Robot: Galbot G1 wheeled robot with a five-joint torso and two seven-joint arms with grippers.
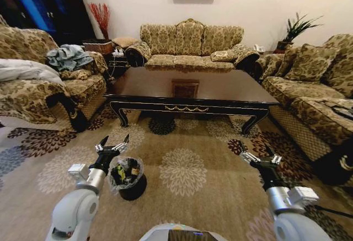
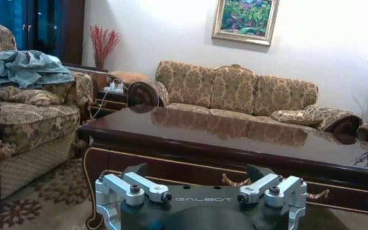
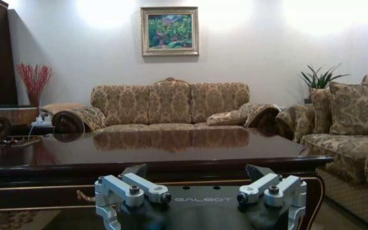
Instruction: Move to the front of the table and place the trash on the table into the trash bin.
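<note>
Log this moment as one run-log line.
left gripper: open, above trash bin | right gripper: open, idle | table: no trash seen | bin: holds litter

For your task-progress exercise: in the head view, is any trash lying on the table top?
No. The table shows a bare glossy top, while small items sit inside the trash bin on the carpet.

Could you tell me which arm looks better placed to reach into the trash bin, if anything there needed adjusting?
The left. The left gripper hangs open right above the trash bin on the carpet, while the right gripper is open well off to the other side. The table top looks bare.
</note>
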